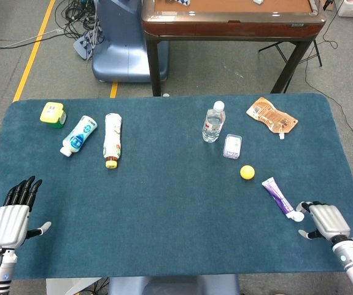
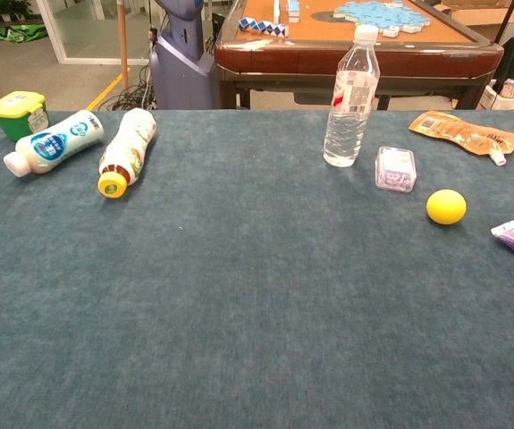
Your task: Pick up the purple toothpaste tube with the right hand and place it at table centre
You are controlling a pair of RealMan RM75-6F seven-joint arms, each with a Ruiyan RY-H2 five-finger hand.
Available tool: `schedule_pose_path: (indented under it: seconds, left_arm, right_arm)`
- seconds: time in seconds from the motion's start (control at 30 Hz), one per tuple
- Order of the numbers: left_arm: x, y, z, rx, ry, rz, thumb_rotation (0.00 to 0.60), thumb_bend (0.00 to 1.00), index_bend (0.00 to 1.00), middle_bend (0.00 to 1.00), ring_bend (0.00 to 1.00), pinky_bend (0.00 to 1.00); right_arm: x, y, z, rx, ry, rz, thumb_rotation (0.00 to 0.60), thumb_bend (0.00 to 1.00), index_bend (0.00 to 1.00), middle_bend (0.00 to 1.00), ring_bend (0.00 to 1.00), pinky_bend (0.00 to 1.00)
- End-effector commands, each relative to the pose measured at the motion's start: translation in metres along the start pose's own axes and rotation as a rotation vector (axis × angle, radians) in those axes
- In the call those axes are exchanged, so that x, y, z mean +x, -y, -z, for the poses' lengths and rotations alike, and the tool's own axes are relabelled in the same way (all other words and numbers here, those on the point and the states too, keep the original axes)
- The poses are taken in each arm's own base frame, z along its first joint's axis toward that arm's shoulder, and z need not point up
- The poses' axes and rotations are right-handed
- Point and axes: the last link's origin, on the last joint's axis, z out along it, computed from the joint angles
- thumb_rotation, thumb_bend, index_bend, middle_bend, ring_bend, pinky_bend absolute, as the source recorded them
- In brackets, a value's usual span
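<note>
Head view shows the purple-and-white toothpaste tube (image 1: pixel 279 198) lying flat on the dark teal felt-covered table (image 1: pixel 176 227), toward the right near side, its white cap end pointing at the robot. The right hand (image 1: pixel 320 221) rests just beside that cap, back of the hand up, holding nothing; its fingertips seem to reach the cap, though whether they touch it is hard to say from this angle. The fingers look loosely parted rather than curled in.

Over at the near left corner the left hand (image 1: pixel 11 216) hovers with its dark fingers (image 1: pixel 21 192) stretched out straight and spread — nothing in it either.

A small yellow ball (image 1: pixel 247 172) sits just beyond the tube's flat end. Farther back stand a clear plastic water bottle (image 1: pixel 213 121) (upright, white cap) and a small clear box (image 1: pixel 232 146) with purple contents, with an orange foil pouch (image 1: pixel 271 115) near the far right edge.

Chest view catches only the tube's flat end at its right border — neither hand appears there.
</note>
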Motion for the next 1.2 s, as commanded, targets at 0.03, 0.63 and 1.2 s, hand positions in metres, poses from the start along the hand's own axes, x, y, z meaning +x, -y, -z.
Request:
schedule_pose_path:
  seconds: [0.03, 0.63, 1.2]
  left_arm:
    - [0.000, 0.000, 0.000, 0.000, 0.000, 0.001, 0.600, 0.09, 0.00, 0.00, 0.00, 0.06]
    - [0.002, 0.008, 0.002, 0.020, -0.002, 0.001, 0.600, 0.09, 0.00, 0.00, 0.01, 0.06]
    - [-0.002, 0.008, 0.002, 0.020, 0.010, 0.018, 0.600, 0.09, 0.00, 0.00, 0.01, 0.06]
  right_arm:
    - [-0.003, 0.007, 0.000, 0.026, -0.018, -0.038, 0.600, 0.25, 0.33, 0.35, 0.26, 0.31]
    - [0.031, 0.033, -0.006, 0.174, -0.198, 0.040, 0.600, 0.08, 0.33, 0.34, 0.26, 0.31]
    - [0.049, -0.003, -0.057, 0.037, -0.224, 0.348, 0.600, 0.00, 0.04, 0.11, 0.09, 0.22]
